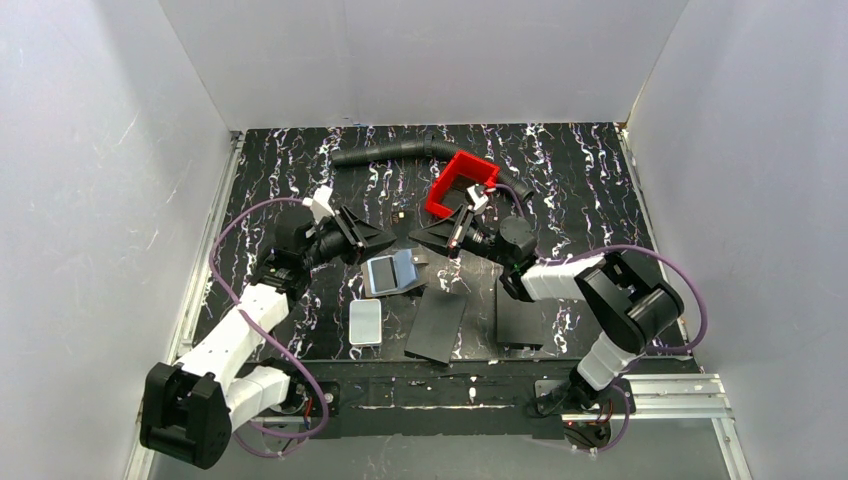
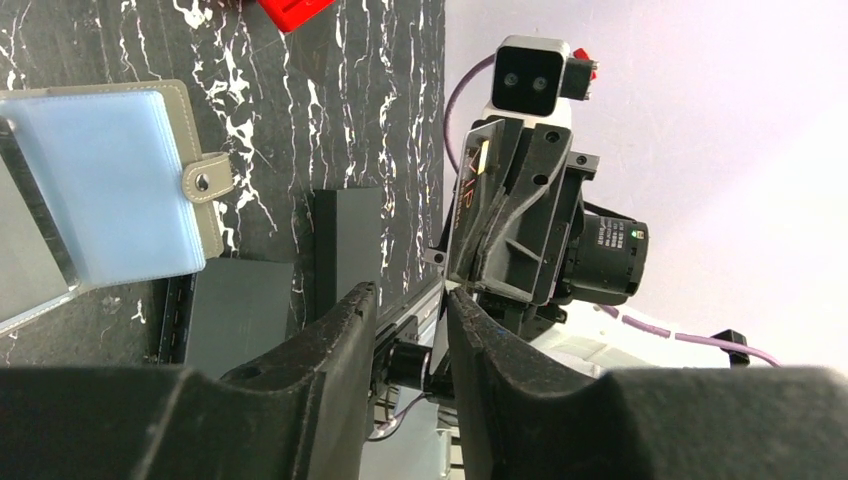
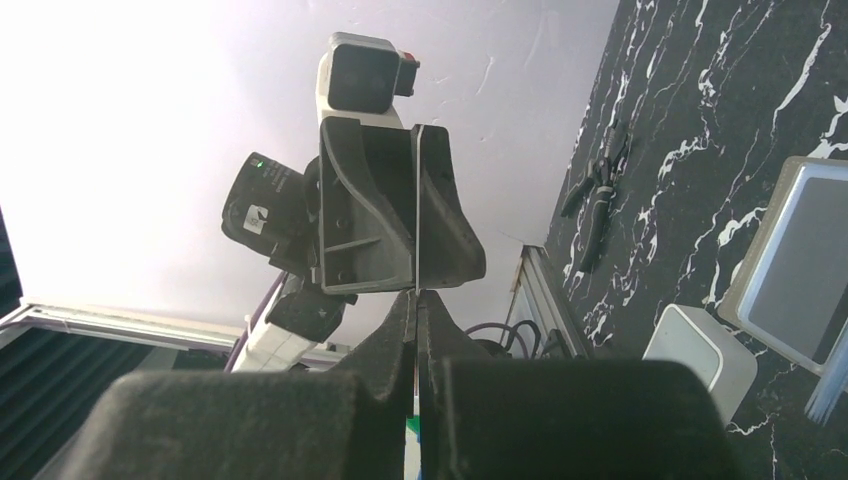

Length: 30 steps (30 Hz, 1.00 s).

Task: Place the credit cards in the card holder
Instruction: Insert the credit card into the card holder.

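**Item: card handover above the worktop [image 1: 580, 200]**

- **Right gripper [image 3: 415, 300]:** jaws shut flat on one credit card [image 3: 415, 250]. The card is held edge-on in the air and shows as a thin white line in the right wrist view, while the left wrist view shows its dark face with lettering.
- **Left gripper [image 2: 410, 295]:** faces the right one tip to tip. Its jaws are part-way apart and straddle the free end of the card. No clamp on the card is visible.
- **Card holder [image 1: 395, 272]:** lies open on the worktop, just in front of and below the two grippers. The pale blue sleeves face up and the clasp tab [image 2: 205, 182] is folded out.

**Risks (judged)**
- If the right gripper lets go before the left jaws bite, the card is likely to drop flat onto the worktop, where it would be hard to pick up.
- An off-centre or skewed bite would bend the card or leave it crooked for the sleeve mouth.
- The holder lies loose, so a push from the card edge may slide it rather than enter the sleeve.

**Containers**
- **Card holder:** whether any sleeve is filled cannot be told. No other cards can be made out.
- **White box [image 1: 366, 322]:** sits near the holder, towards the arm bases. Its contents are not visible.
- **Red tray [image 1: 460, 183]:** sits behind the right gripper. Nothing can be made out in it.
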{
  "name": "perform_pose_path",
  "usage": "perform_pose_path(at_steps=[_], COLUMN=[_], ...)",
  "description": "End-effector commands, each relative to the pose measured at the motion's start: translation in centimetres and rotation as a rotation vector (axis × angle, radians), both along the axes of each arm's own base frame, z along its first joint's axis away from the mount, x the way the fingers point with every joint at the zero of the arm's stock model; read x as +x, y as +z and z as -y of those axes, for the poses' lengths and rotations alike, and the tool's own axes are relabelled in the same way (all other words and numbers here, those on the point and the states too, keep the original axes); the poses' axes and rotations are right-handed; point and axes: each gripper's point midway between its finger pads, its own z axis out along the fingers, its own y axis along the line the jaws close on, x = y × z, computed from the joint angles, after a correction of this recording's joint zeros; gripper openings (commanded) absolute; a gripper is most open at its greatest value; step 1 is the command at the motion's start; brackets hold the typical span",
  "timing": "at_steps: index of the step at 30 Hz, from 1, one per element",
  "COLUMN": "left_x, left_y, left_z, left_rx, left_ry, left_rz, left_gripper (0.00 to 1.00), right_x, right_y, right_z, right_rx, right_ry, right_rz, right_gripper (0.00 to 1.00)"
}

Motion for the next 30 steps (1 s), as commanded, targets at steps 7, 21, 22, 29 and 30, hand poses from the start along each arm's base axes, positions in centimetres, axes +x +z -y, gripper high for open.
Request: perform_pose_path(at_steps=[7,21,22,29,30], left_x=[0.7,0.7,0.5,-0.4,-0.4], left_y=[3.5,1.2,0.3,-3.1,-3.5], left_z=[-0.1,-2.1,-2.8,-6.9,-6.7], left_rx=[-0.011,0.17,0.244,0.582,0.578], left_ry=[0.006,0.05,0.055,0.032,0.022], left_rz=[0.122,0.158,0.147,0.116,0.108], left_gripper=[0.26,0.0,0.0,0.0,0.0], right_x=[-0.9,-0.8,-0.6,1.3,1.4], right_y=[1.7,-2.7,-4.0,-8.7,-8.9], right_z=[-0.5,-1.1,-1.0,-0.6,-0.9], right_rx=[0.112,-0.105,-0.177,-0.619,-0.645], right_ry=[0.039,0.046,0.039,0.089,0.115], right_rz=[0.033,0.01,0.008,0.16,0.177], right_gripper=[0.01,0.41,0.45,0.46,0.39])
